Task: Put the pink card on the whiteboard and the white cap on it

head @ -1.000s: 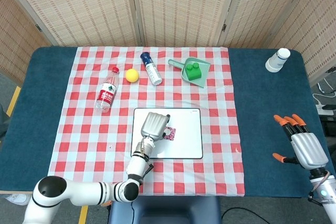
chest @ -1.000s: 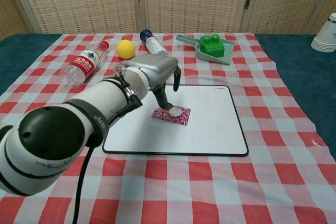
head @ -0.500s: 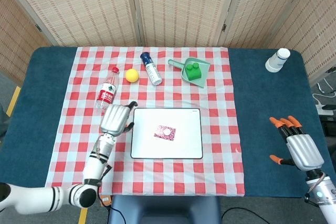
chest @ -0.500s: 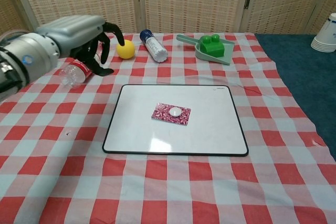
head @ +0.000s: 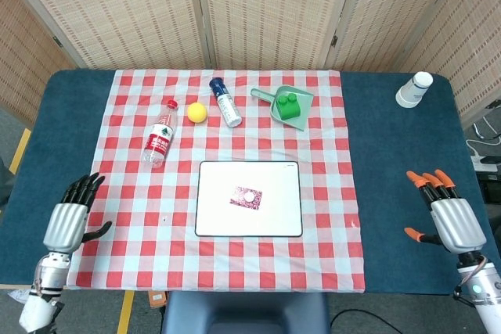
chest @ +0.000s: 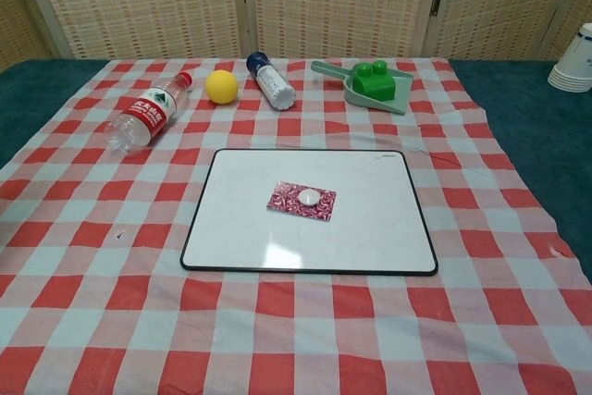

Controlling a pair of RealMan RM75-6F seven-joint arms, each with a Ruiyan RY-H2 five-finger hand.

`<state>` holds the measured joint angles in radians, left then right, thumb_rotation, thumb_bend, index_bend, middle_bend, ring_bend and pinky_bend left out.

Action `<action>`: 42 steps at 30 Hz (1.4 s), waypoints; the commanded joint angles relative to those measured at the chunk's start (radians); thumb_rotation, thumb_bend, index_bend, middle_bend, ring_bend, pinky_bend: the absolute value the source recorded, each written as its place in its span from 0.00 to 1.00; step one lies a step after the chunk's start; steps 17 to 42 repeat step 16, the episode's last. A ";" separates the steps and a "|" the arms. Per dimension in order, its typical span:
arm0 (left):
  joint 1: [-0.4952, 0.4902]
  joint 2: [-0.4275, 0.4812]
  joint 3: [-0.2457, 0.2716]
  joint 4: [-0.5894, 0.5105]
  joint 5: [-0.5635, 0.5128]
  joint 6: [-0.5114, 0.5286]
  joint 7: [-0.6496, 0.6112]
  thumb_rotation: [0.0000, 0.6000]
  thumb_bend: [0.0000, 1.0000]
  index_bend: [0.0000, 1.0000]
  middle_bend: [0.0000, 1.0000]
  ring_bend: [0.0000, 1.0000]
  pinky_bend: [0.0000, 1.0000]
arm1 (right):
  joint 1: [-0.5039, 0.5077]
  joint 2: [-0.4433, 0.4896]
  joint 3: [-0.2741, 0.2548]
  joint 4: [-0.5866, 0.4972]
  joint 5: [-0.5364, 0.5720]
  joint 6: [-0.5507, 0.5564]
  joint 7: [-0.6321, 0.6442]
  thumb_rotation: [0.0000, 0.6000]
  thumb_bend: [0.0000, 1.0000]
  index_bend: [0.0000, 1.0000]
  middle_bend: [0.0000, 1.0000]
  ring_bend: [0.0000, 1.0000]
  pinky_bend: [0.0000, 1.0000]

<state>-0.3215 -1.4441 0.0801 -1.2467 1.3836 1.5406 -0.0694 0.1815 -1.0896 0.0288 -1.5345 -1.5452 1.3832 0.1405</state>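
The pink card (head: 245,197) (chest: 302,202) lies flat near the middle of the whiteboard (head: 274,217) (chest: 370,219). The white cap (head: 247,194) (chest: 308,197) sits on top of the card. My left hand (head: 69,222) hovers over the blue table at the near left, fingers spread, holding nothing. My right hand (head: 448,217) is at the near right edge of the table, fingers apart and empty. Neither hand shows in the chest view.
A water bottle (head: 159,139), a yellow ball (head: 196,112) and a blue-capped bottle (head: 225,102) lie at the back of the checked cloth. A green dustpan (head: 286,104) holds a green brick (head: 290,105). Paper cups (head: 412,89) stand at the back right.
My left hand has let go of the cap on the card and drawn back left and toward me, off the board to the table's near-left edge. The right hand barely moved.
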 commanded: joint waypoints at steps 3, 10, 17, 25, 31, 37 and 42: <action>0.065 0.012 -0.003 0.012 0.012 0.007 -0.049 1.00 0.21 0.02 0.03 0.00 0.11 | -0.011 -0.001 0.004 -0.004 -0.006 0.024 -0.005 1.00 0.03 0.03 0.15 0.05 0.06; 0.094 0.028 -0.025 -0.009 0.026 -0.002 -0.059 1.00 0.21 0.03 0.04 0.00 0.11 | -0.003 -0.003 0.008 0.002 0.006 0.003 -0.003 1.00 0.03 0.03 0.15 0.05 0.06; 0.094 0.025 -0.045 -0.018 0.045 -0.022 -0.056 1.00 0.21 0.03 0.05 0.00 0.11 | 0.001 -0.011 0.011 0.008 0.019 -0.012 -0.012 1.00 0.03 0.03 0.15 0.05 0.06; 0.094 0.025 -0.045 -0.018 0.045 -0.022 -0.056 1.00 0.21 0.03 0.05 0.00 0.11 | 0.001 -0.011 0.011 0.008 0.019 -0.012 -0.012 1.00 0.03 0.03 0.15 0.05 0.06; 0.094 0.025 -0.045 -0.018 0.045 -0.022 -0.056 1.00 0.21 0.03 0.05 0.00 0.11 | 0.001 -0.011 0.011 0.008 0.019 -0.012 -0.012 1.00 0.03 0.03 0.15 0.05 0.06; 0.094 0.025 -0.045 -0.018 0.045 -0.022 -0.056 1.00 0.21 0.03 0.05 0.00 0.11 | 0.001 -0.011 0.011 0.008 0.019 -0.012 -0.012 1.00 0.03 0.03 0.15 0.05 0.06; 0.094 0.025 -0.045 -0.018 0.045 -0.022 -0.056 1.00 0.21 0.03 0.05 0.00 0.11 | 0.001 -0.011 0.011 0.008 0.019 -0.012 -0.012 1.00 0.03 0.03 0.15 0.05 0.06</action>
